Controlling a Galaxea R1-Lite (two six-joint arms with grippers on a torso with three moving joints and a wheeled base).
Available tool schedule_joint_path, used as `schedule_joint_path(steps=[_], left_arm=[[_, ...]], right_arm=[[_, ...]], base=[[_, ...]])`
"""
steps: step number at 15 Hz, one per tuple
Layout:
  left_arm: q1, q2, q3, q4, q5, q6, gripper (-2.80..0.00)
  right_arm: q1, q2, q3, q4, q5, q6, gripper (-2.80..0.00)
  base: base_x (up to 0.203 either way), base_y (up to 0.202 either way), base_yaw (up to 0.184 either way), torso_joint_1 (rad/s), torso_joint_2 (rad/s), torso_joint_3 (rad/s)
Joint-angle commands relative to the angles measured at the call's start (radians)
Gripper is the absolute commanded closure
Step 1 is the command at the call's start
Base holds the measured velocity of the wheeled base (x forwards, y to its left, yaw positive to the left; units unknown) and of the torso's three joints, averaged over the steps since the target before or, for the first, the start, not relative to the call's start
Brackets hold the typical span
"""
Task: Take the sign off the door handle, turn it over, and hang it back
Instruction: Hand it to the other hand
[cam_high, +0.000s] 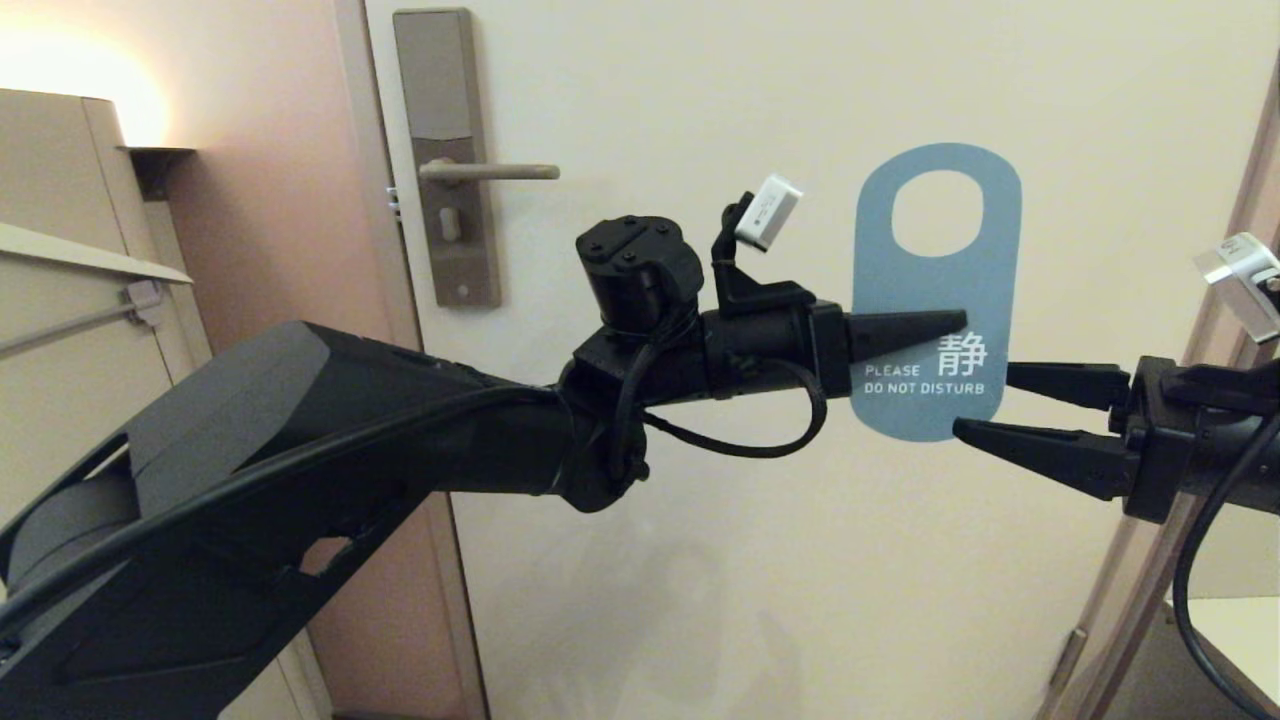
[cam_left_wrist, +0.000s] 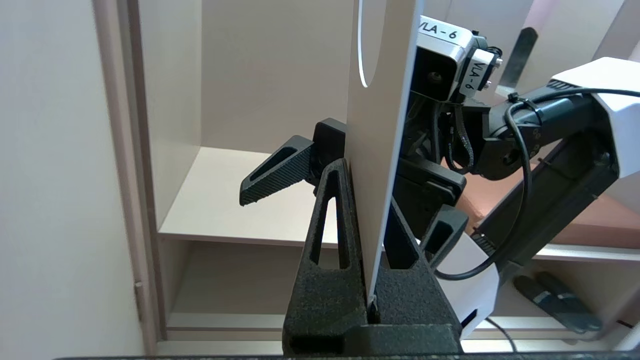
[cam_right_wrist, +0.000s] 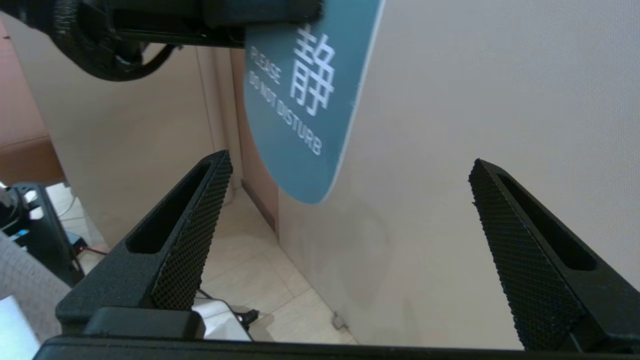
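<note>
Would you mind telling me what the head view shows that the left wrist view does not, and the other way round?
Only the head view shows the door handle on its lock plate, bare, and the sign's blue "PLEASE DO NOT DISTURB" face with its oval hole.

Only the left wrist view shows the sign's pale reverse nearly edge-on, pinched between the left gripper's jaws, and the shelves behind.

Both show the left gripper shut on the sign, off the handle, and the right gripper alongside with jaws open.
</note>
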Motion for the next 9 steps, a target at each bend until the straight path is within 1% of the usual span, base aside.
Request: schedule_joint_path(steps=[1,3,5,9], left_arm=[[-0.015,-0.001,0.000,-0.009,-0.004,-0.017,0.00],[-0.028,-0.001,0.000,-0.035,-0.004,-0.036,0.00],[-0.044,-0.001,0.002,-0.045,-0.004,-0.041,0.00],[-0.064,0.000,0.008,-0.046,-0.004,-0.040,0.00]], right_arm=[[0.001,-0.025,0.009,-0.003,0.005,-0.001,-2.80],[0.001,-0.047,0.025,-0.001,0.018,0.000,-2.80],[0.001,-0.070,0.042,-0.001,0.034,-0.001,-2.80],[0.001,-0.094,0.053,-0.001,0.034,0.001,-2.80]], base=[[0.000,0.000,0.000,0.000,0.00,0.000],[0.000,0.000,0.000,0.000,0.00,0.000],[0.000,0.000,0.000,0.000,0.00,0.000],[0.000,0.000,0.000,0.000,0.00,0.000]])
